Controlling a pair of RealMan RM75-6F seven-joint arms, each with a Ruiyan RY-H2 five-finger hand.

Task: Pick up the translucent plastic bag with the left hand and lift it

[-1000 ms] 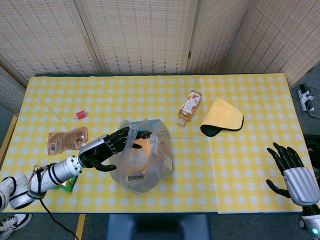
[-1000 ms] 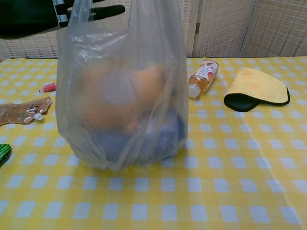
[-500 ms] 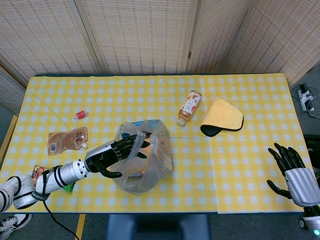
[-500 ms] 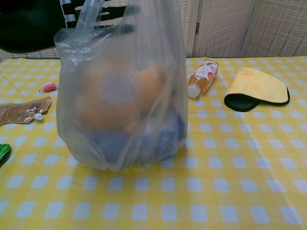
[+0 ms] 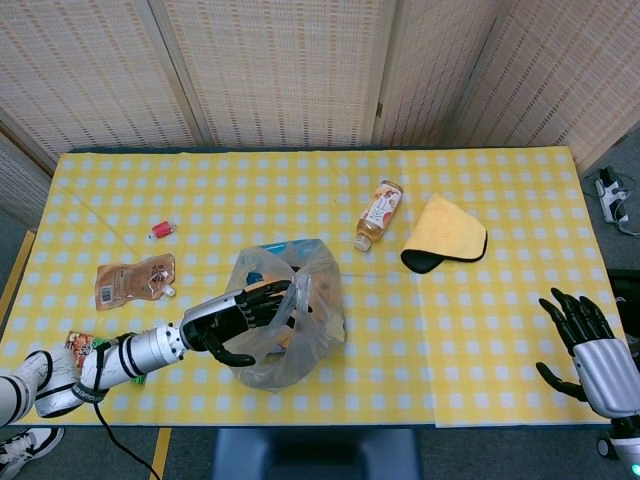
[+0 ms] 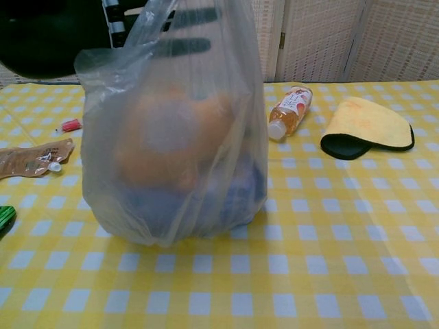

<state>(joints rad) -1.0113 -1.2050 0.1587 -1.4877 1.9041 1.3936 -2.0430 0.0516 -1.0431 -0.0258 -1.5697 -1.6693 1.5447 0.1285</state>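
The translucent plastic bag [image 5: 300, 335] stands on the yellow checked table [image 5: 480, 330], with orange and blue items showing dimly inside. My left hand [image 5: 238, 318] reaches in from the left and its fingers reach nearly straight through the bag's handle loop, thumb below. In the chest view the bag [image 6: 178, 157] fills the left centre, its bottom resting on the cloth, and the left hand [image 6: 48, 34] is a dark blur at the top left with fingers showing through the plastic. My right hand [image 5: 588, 345] hangs at the table's right front edge, fingers spread, holding nothing.
A small drink bottle [image 5: 377, 214] lies behind the bag, beside a folded yellow cloth [image 5: 447, 232]. A brown pouch [image 5: 133, 281] and a small red item [image 5: 162, 229] lie to the left. A green packet [image 6: 3, 218] sits near the front left edge.
My left hand has slid rightward and its fingers have reached further through the bag's handle, still nearly straight. The bag's upper part has bunched and shifted slightly. The right hand has stayed put.
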